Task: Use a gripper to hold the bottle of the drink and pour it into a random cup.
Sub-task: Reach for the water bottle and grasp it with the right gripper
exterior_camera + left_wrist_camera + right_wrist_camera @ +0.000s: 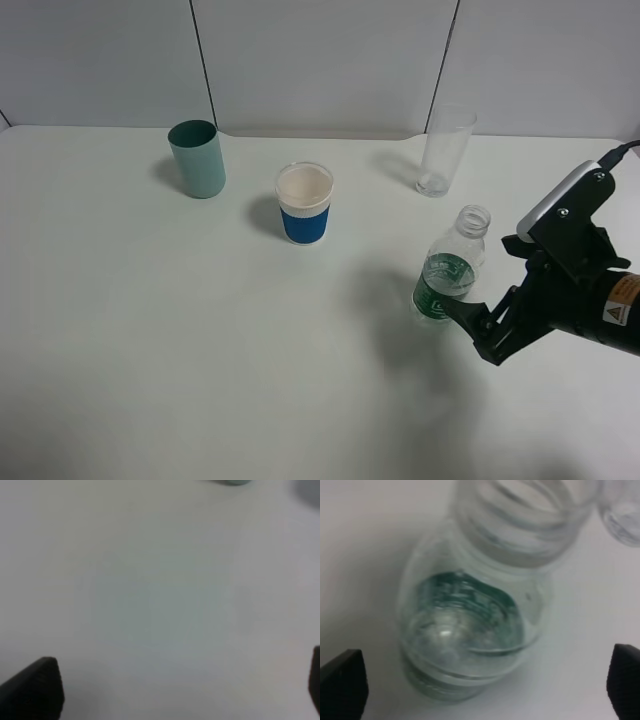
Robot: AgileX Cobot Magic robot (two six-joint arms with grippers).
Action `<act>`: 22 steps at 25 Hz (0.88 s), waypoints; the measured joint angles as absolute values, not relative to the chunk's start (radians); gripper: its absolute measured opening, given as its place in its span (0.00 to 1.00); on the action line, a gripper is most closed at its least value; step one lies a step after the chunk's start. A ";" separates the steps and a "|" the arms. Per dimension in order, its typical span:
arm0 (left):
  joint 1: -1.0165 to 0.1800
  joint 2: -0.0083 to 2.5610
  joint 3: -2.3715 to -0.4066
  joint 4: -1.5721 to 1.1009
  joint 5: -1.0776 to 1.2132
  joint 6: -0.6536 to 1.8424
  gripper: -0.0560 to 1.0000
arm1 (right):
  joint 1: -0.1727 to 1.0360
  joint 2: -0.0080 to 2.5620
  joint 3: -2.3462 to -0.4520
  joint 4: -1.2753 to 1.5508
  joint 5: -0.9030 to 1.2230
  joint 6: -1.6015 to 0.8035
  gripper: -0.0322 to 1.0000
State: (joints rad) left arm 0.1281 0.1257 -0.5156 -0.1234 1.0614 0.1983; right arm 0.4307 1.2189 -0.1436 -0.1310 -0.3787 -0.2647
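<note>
The bottle of the drink (450, 270), clear plastic with a green label band and no cap, stands upright right of the table's middle. My right gripper (478, 335) is open, just to the bottle's near right, with its fingers close to the base. In the right wrist view the bottle (470, 630) fills the space between the two spread black fingertips (342, 685) of the right gripper (482, 687), and nothing is gripped. My left gripper (170, 690) is open over bare table and is out of the exterior view.
A teal cup (197, 158) stands at the back left. A white paper cup with a blue band (305, 203) stands at the back middle. A tall clear glass (445, 150) stands behind the bottle and also shows in the right wrist view (622, 515).
</note>
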 joint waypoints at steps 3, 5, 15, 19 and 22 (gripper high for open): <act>0.128 0.126 -0.516 -0.123 1.061 0.198 0.99 | 0.431 1.219 -0.144 -0.194 -0.380 -0.175 0.95; 0.128 0.126 -0.516 -0.123 1.061 0.198 0.99 | 0.428 1.219 -0.144 -0.217 -0.382 -0.141 0.95; 0.128 0.126 -0.516 -0.123 1.061 0.198 0.99 | 0.328 1.364 -0.131 -0.392 -0.443 -0.022 0.94; 0.128 0.126 -0.516 -0.123 1.061 0.198 0.99 | 0.327 1.498 -0.146 -0.397 -0.502 -0.050 0.94; 0.128 0.126 -0.516 -0.123 1.061 0.198 0.99 | 0.327 1.559 -0.164 -0.401 -0.553 -0.085 0.94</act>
